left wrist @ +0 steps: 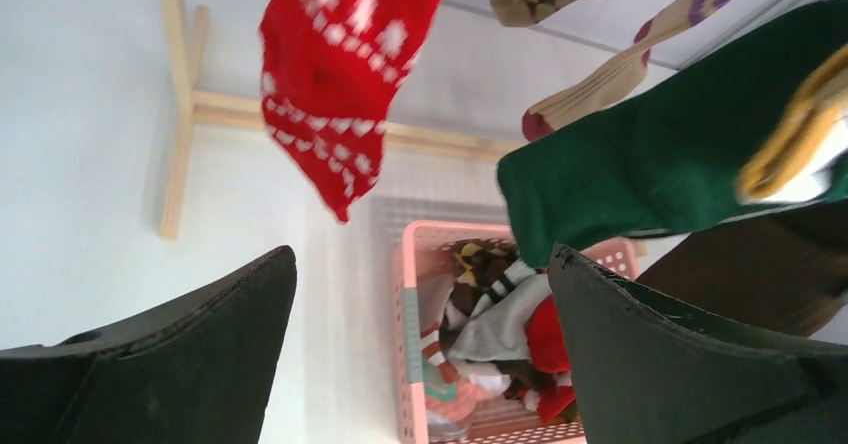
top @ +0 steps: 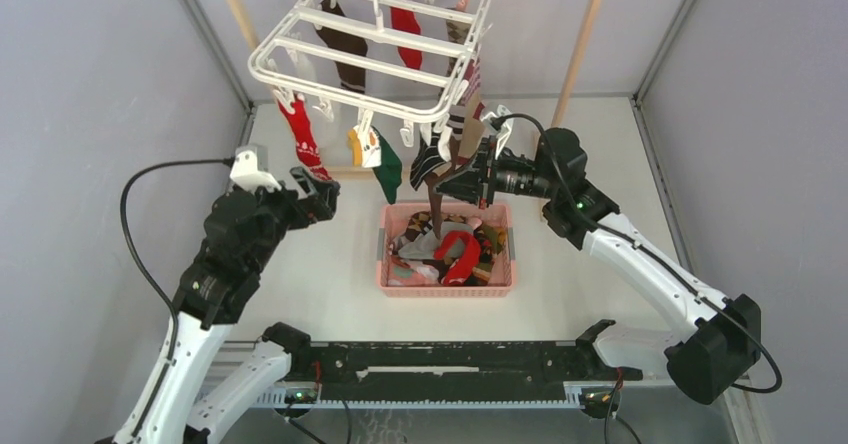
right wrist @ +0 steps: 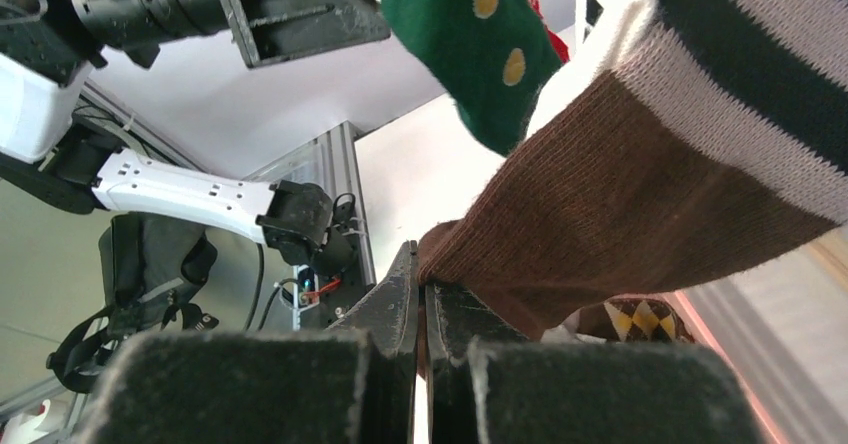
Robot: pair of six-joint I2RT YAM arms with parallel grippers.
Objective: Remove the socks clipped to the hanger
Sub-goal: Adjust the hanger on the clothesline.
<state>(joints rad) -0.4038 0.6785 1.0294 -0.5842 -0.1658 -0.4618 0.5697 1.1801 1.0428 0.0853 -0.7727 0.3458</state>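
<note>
Sock (right wrist: 600, 224), brown, within right pincer (right wrist: 420, 284)

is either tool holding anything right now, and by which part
The right tool pinches the brown knit sock with dark and white stripes at its plain brown end. The open left tool holds nothing.

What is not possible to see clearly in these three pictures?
Right wrist view: the brown sock pinched by the right tool leaves the frame at upper right, its upper end unseen.
Left wrist view: the red sock is cut by the upper edge.
Top view: the pink basket floor is hidden under piled socks.
</note>
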